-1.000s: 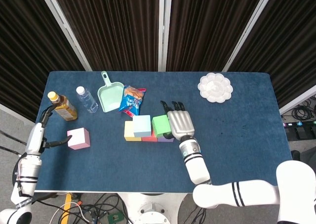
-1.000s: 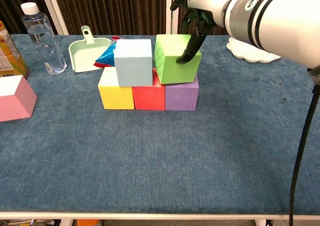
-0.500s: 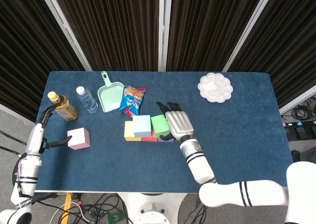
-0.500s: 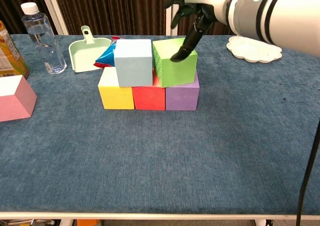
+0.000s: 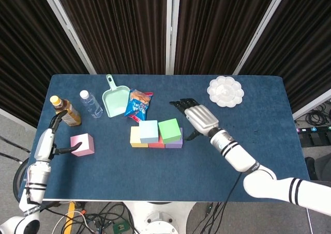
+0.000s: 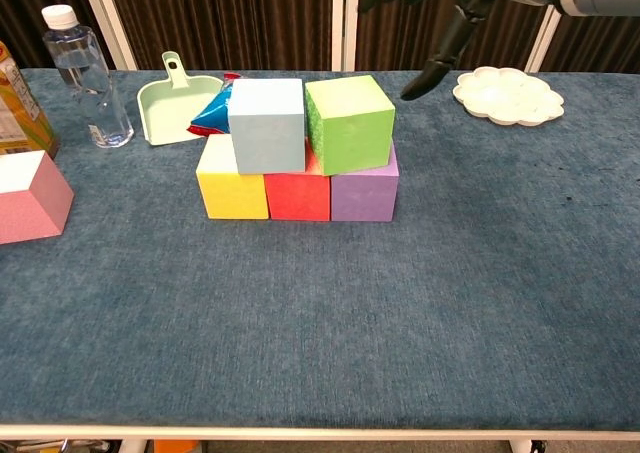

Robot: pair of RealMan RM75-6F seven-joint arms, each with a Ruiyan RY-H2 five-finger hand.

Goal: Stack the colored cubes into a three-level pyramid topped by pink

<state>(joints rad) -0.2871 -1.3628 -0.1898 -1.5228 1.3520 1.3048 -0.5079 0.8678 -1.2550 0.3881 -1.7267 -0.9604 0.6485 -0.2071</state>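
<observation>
My right hand (image 5: 200, 118) hangs empty, fingers spread, right of the green cube (image 5: 169, 130); my left hand (image 5: 57, 136), fingers apart, is beside the pink cube (image 5: 82, 144) on the worktop (image 5: 258, 141).

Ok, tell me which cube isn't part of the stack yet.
The pink cube. It sits alone on the table by the left hand, while the yellow, red, purple, light blue and green cubes are stacked together mid-table.
</observation>
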